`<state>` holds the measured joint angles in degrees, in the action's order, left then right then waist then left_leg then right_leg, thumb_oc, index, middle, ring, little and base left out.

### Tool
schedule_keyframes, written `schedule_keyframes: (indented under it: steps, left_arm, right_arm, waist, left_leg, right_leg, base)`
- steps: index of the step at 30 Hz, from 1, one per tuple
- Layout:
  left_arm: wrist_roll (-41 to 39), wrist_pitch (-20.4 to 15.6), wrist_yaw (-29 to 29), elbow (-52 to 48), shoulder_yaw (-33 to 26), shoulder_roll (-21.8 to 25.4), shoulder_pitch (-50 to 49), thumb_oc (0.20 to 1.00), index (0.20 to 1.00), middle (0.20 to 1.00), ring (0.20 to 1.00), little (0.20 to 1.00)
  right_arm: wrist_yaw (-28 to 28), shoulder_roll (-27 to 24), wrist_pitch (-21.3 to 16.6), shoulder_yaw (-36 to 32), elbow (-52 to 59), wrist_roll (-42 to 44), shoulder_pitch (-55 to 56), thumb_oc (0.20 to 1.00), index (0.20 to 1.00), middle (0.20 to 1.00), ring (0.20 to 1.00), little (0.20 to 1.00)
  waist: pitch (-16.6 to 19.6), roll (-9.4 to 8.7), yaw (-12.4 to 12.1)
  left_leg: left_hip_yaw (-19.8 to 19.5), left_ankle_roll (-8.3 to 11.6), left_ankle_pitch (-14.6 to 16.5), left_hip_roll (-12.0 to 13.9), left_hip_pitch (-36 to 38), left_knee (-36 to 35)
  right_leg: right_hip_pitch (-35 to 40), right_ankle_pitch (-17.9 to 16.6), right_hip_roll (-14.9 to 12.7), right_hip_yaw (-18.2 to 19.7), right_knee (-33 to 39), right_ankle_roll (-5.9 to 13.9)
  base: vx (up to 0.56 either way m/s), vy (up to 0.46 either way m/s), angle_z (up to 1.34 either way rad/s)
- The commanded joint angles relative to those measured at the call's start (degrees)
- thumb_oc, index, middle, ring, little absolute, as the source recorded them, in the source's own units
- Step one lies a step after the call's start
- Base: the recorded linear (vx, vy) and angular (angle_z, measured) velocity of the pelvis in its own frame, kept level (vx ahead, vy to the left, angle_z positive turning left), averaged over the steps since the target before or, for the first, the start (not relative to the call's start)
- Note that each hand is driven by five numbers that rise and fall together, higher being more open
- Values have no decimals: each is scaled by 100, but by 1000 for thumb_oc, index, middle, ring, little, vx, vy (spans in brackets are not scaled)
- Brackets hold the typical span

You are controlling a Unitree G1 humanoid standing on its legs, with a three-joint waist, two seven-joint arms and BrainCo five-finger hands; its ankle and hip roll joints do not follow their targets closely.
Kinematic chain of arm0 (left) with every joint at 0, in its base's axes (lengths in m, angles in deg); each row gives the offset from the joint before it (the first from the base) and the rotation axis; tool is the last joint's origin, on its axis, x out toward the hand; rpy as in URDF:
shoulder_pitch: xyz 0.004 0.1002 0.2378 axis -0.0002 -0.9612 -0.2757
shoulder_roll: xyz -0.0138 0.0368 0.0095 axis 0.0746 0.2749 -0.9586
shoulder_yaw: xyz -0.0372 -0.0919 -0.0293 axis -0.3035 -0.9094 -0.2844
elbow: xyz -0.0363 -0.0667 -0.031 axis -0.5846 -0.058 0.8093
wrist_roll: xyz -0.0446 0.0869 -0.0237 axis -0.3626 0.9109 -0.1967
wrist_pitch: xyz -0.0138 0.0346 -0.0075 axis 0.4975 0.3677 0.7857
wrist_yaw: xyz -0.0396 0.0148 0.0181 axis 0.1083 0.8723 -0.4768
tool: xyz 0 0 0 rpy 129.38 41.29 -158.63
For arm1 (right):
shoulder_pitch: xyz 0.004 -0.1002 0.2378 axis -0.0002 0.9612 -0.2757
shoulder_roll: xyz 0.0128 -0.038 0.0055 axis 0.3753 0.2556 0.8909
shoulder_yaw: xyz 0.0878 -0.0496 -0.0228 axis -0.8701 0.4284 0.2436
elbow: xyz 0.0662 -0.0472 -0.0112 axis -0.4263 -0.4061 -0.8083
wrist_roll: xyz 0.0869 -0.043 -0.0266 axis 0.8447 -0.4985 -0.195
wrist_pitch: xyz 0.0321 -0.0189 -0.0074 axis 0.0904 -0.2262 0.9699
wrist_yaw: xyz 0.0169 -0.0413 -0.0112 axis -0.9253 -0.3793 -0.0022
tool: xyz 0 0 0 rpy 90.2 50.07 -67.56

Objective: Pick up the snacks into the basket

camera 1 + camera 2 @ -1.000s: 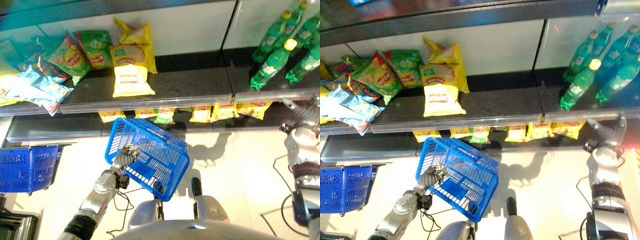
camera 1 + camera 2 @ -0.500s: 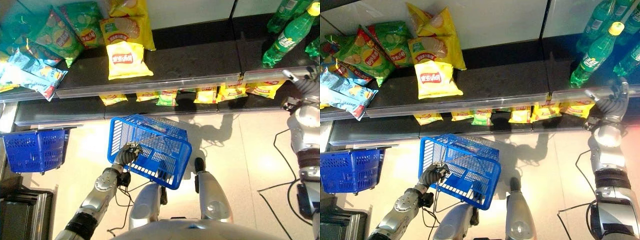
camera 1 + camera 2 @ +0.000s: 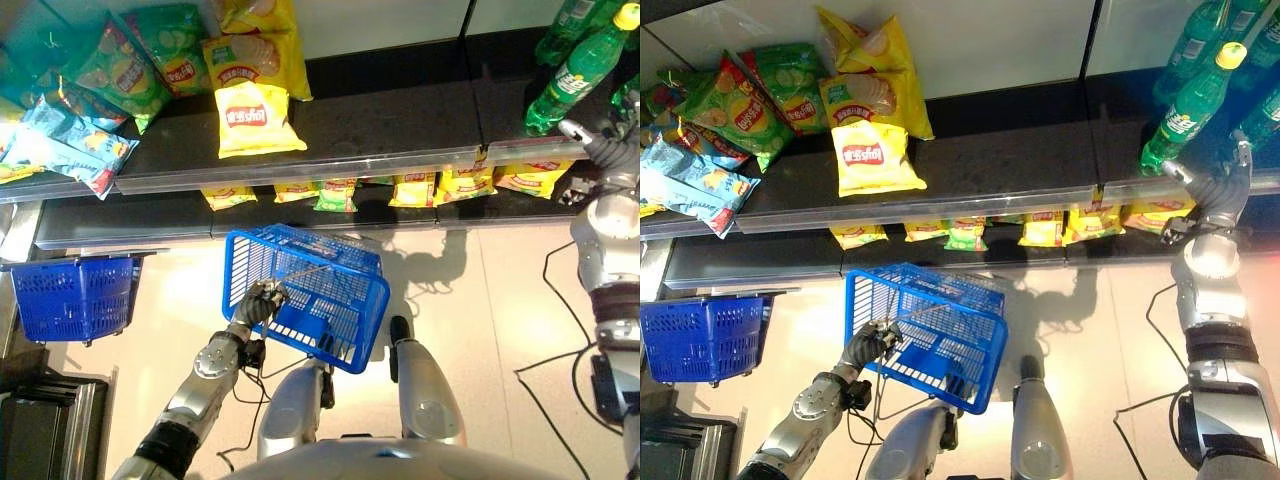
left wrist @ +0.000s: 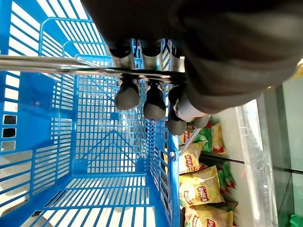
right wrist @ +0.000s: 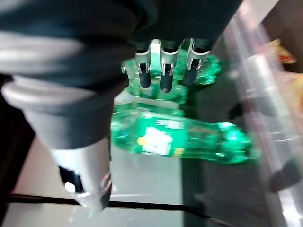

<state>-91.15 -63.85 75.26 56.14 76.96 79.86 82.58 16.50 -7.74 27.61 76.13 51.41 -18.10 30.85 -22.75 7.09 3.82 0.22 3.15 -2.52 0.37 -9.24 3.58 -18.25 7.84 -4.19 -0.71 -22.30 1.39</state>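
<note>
In the left eye view the left hand (image 3: 258, 303) hangs low over the pale floor with its fingers curled round the metal handle of a blue wire basket (image 3: 340, 330), which tilts and holds nothing; above it a dark shelf (image 3: 380, 120) carries the snacks: a yellow chip bag (image 3: 256, 118) lying flat near the front edge, further yellow bags (image 3: 255, 55) propped behind it, green bags (image 3: 125, 70) and pale blue bags (image 3: 60, 150) to the left; small packets (image 3: 400, 188) line the lower shelf; a second blue basket (image 3: 75, 297) sits at the far left; green bottles (image 3: 578, 70) stand at the right.

In the right eye view the right hand (image 3: 1218, 188) is raised at the shelf edge just beside the bottles, fingers straight and spread, holding nothing.

In the left wrist view dark fingertips (image 4: 127, 96) wrap the handle (image 4: 57, 64) above the basket's bare mesh floor.

In the right wrist view straight fingers (image 5: 163, 66) point at a green bottle (image 5: 184, 137).
</note>
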Motion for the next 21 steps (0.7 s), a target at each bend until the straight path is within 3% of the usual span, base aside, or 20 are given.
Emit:
schedule_keyframes:
  steps: [1, 13, 21]
  left_arm:
    - [-351, -463, 42, -839, -18, 245, -112, 200, 200, 200, 200, 200]
    - [-469, -439, 99, -1096, 57, 330, -177, 200, 200, 200, 200, 200]
    - [-472, -439, 169, -1225, 104, 378, -135, 200, 200, 200, 200, 200]
  right_arm:
    - [-113, -482, -190, 505, -738, 302, -1142, 1000, 1000, 1000, 1000, 1000]
    - [12, -791, 165, 1290, -3098, 686, -2837, 1000, 1000, 1000, 1000, 1000]
    - [-2, -715, 209, 1325, -3387, 725, -2896, 1000, 1000, 1000, 1000, 1000]
  waist:
    - [272, -288, -106]
    - [165, -259, -170]
    - [160, -218, -182]
  left_leg:
    - [-97, 55, 542, -34, 21, 553]
    - [-220, 102, 467, -43, -53, 502]
    - [-289, 107, 477, -62, -79, 506]
  right_leg:
    - [303, -81, 33, -110, 253, 361]
    - [239, -48, 16, -265, 186, 355]
    - [207, 3, -15, -315, 86, 349]
  base:
    - [0, 2, 7]
    - [2, -5, 4]
    - [13, -6, 9]
